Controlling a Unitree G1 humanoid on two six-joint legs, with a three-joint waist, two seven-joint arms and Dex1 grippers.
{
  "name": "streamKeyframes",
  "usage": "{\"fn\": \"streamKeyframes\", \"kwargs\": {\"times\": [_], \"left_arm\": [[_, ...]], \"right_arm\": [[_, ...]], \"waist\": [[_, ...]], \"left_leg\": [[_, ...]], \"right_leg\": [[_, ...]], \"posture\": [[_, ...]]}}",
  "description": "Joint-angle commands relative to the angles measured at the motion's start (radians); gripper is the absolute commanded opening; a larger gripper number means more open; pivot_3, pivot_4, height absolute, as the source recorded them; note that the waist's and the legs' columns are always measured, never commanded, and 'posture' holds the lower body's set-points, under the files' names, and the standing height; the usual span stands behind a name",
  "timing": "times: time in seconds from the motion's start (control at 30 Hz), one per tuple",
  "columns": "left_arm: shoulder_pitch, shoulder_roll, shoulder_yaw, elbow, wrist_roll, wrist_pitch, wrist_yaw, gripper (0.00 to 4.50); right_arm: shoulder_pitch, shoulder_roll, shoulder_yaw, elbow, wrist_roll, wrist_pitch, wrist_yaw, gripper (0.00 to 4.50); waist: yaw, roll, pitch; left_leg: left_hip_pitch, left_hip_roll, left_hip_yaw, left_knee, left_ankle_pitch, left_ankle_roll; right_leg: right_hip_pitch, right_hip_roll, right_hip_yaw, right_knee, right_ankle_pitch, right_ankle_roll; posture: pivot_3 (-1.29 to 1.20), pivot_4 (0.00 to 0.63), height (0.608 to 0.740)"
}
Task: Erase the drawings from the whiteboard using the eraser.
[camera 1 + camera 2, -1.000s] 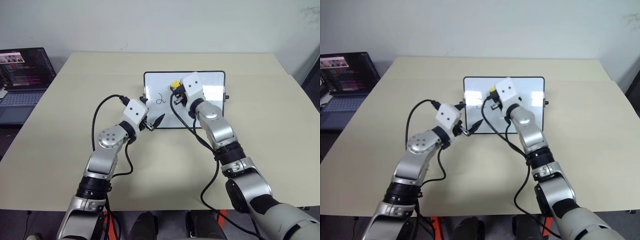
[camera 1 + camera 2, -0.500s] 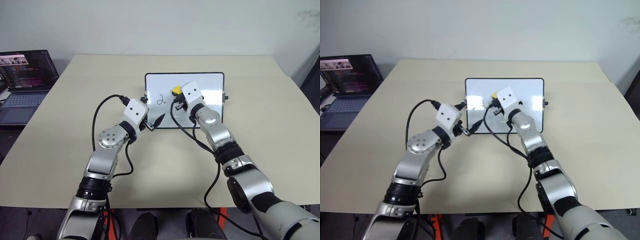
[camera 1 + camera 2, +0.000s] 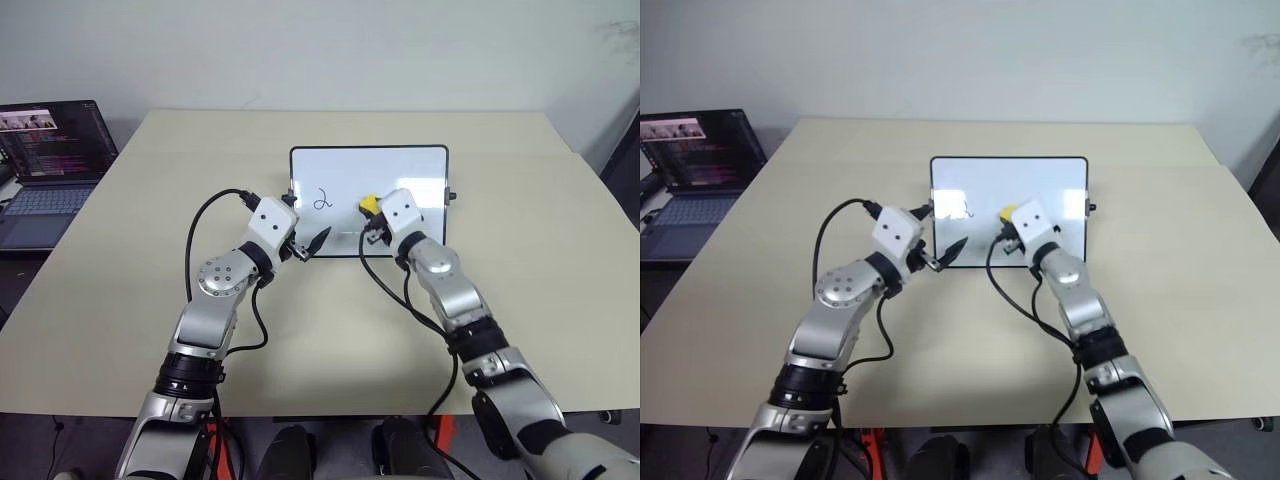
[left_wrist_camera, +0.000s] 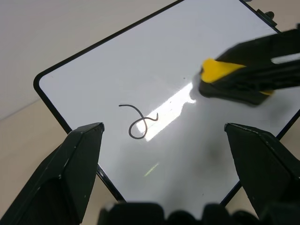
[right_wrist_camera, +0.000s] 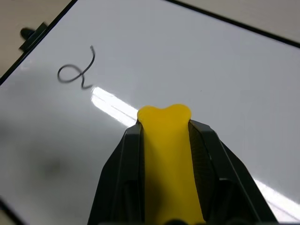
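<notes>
The whiteboard [image 3: 400, 165] stands propped up on the beige table, toward its far side. The only drawing, a thin black mark like a 2 [image 3: 321, 199], sits on its left half and shows again as a loop [image 4: 139, 125] in the left wrist view. My right gripper [image 3: 373, 217] is shut on the yellow eraser [image 3: 368, 204], over the board's middle, right of the mark. In the right wrist view the eraser [image 5: 167, 145] is pinched between both fingers. My left gripper [image 3: 316, 240] stands open at the board's lower left edge, holding nothing.
An open laptop [image 3: 48, 150] with a lit screen stands off the table's left side. Black cables loop from both wrists over the table in front of the board. Bare tabletop [image 3: 540, 230] lies right of the board.
My right gripper has carried the eraser down the board toward its lower edge and a little to the right, away from the top. The left arm has stayed still.
</notes>
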Motion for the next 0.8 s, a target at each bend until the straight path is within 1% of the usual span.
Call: {"fn": "streamKeyframes", "kwargs": {"times": [0.03, 0.13, 0.23, 0.33, 0.6, 0.8], "left_arm": [[-0.021, -0.001, 0.015, -0.019, -0.006, -0.016, 0.010, 4.50], [-0.020, -0.003, 0.015, -0.017, -0.007, -0.017, 0.010, 4.50], [-0.020, -0.005, 0.015, -0.017, -0.008, -0.016, 0.009, 4.50], [-0.022, -0.006, 0.011, -0.006, -0.007, -0.022, 0.005, 4.50], [-0.037, -0.007, 0.008, 0.007, -0.008, -0.029, -0.003, 4.50], [-0.037, -0.007, 0.005, 0.007, -0.008, -0.034, -0.007, 4.50]], "right_arm": [[0.082, -0.039, 0.007, -0.061, -0.018, 0.103, 0.031, 1.07], [0.128, -0.062, 0.003, -0.134, -0.014, 0.139, 0.044, 1.07], [0.140, -0.072, -0.018, -0.196, 0.001, 0.183, 0.046, 1.07], [0.119, -0.068, -0.043, -0.252, 0.025, 0.219, 0.042, 1.07], [0.060, -0.052, -0.094, -0.387, 0.075, 0.341, 0.027, 1.07], [0.088, -0.043, -0.099, -0.531, 0.088, 0.459, 0.012, 1.07]], "waist": [[0.000, 0.000, 0.000], [0.000, 0.000, 0.000], [-0.001, 0.000, 0.000], [0.000, 0.000, 0.001], [0.000, 0.001, 0.002], [0.001, 0.001, 0.002]], "left_leg": [[0.001, 0.000, 0.000, 0.000, 0.000, 0.000], [0.003, 0.000, 0.000, 0.000, 0.000, 0.000], [0.010, 0.000, -0.003, -0.002, 0.000, 0.000], [0.008, 0.001, -0.005, -0.002, 0.000, 0.000], [0.005, 0.001, -0.009, -0.003, 0.000, 0.000], [0.004, 0.001, -0.008, -0.010, 0.000, 0.000]], "right_leg": [[0.000, 0.000, 0.000, 0.000, 0.000, 0.000], [0.004, 0.000, 0.000, -0.001, 0.000, 0.000], [0.013, 0.001, -0.003, -0.007, 0.000, 0.000], [0.014, 0.001, -0.006, -0.012, 0.001, 0.001], [0.013, 0.000, -0.010, -0.015, 0.001, 0.001], [0.012, -0.001, -0.010, -0.020, 0.001, 0.001]], "posture": [[0.00, 0.150, 0.740], [0.00, 0.150, 0.740], [0.00, 0.150, 0.740], [0.00, 0.150, 0.740], [0.00, 0.150, 0.740], [0.00, 0.150, 0.740]]}}
